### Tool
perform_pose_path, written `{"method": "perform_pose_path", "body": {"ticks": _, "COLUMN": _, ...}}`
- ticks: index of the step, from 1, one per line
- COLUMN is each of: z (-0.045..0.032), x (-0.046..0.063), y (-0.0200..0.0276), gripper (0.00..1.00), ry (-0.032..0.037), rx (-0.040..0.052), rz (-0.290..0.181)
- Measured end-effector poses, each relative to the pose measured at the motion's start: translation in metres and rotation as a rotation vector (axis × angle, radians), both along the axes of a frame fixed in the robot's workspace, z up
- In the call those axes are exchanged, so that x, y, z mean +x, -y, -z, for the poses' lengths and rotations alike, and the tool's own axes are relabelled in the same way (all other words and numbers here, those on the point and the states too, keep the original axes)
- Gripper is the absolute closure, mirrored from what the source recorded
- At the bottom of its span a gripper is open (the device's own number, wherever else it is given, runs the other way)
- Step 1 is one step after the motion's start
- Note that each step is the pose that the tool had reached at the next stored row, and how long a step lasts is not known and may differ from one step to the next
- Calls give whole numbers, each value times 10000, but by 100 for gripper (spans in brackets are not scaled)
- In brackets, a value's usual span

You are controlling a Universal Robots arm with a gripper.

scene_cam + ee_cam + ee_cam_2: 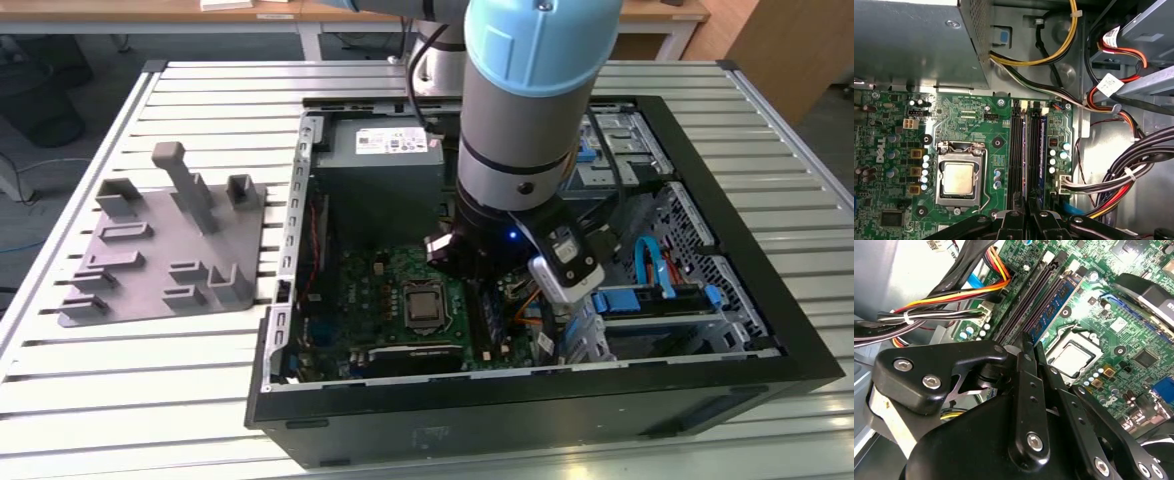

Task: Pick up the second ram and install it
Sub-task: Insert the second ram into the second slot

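The second ram (1056,302) is a dark-blue strip with black chips, reaching away from my fingertips along the black sockets (1021,300). In the first wrist view I see this ram (1024,150) edge-on as a thin line beside a socket (1016,150). My gripper (1027,340) (1027,207) is shut on it, with the fingers close together on either side. The ram sits low over the sockets. Whether it is seated in one I cannot tell. In the exterior view the arm (527,120) reaches down into the open computer case (534,400).
Another blue strip (1041,150) stands in a socket farther from the processor socket (959,177). Bundled cables (944,302) run close by, and the power supply (909,45) is nearby. The grey moulded tray (160,250) lies on the table at the exterior view's left.
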State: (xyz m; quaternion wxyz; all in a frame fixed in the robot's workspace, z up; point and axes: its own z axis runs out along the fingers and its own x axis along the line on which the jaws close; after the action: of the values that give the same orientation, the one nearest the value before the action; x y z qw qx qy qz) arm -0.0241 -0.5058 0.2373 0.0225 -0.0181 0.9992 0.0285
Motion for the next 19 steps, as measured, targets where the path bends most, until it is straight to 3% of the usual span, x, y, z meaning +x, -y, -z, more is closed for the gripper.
{"method": "perform_pose_path", "body": {"ticks": 9, "z": 78, "x": -1, "y": 0, "gripper": 86, "ry": 0, "rx": 0, "rz": 0}}
{"method": "perform_pose_path", "body": {"ticks": 19, "z": 99, "x": -16, "y": 0, "gripper": 86, "ry": -1, "rx": -4, "rz": 168}}
